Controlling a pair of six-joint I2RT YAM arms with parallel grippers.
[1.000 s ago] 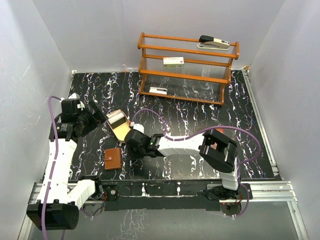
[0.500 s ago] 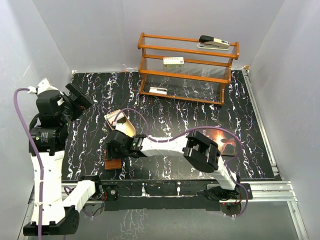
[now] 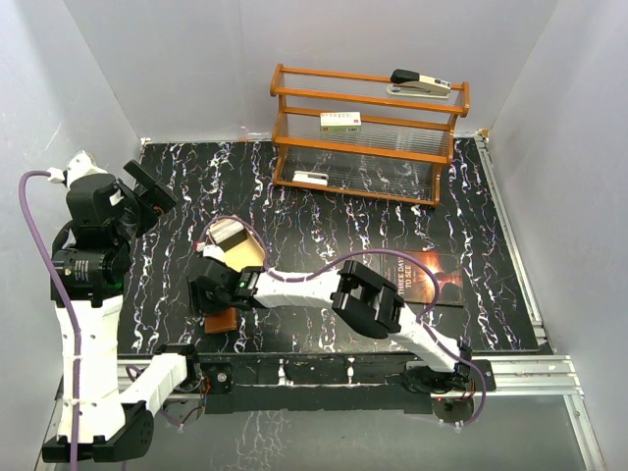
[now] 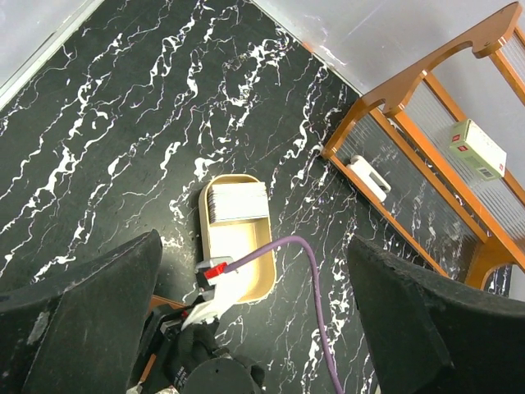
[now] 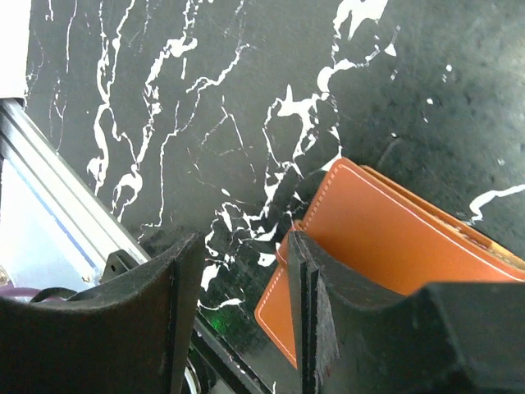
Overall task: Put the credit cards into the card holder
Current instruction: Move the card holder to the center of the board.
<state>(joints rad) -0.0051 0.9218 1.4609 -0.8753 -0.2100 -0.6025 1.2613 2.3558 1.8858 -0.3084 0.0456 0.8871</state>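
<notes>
Black marbled table (image 4: 123,123): tan tray (image 4: 246,275) holds stacked cards (image 4: 236,203).

Bright, even overhead light, faint soft shadows on the black white-veined marble counter (image 3: 392,226); top view sharp; left wrist view shows the dark fingers (image 4: 74,312) of the left claw (image 4: 253,246) soft-focus in the lower corners; right wrist view has the pale metal rail (image 5: 37,197) washed out by glare.
</notes>
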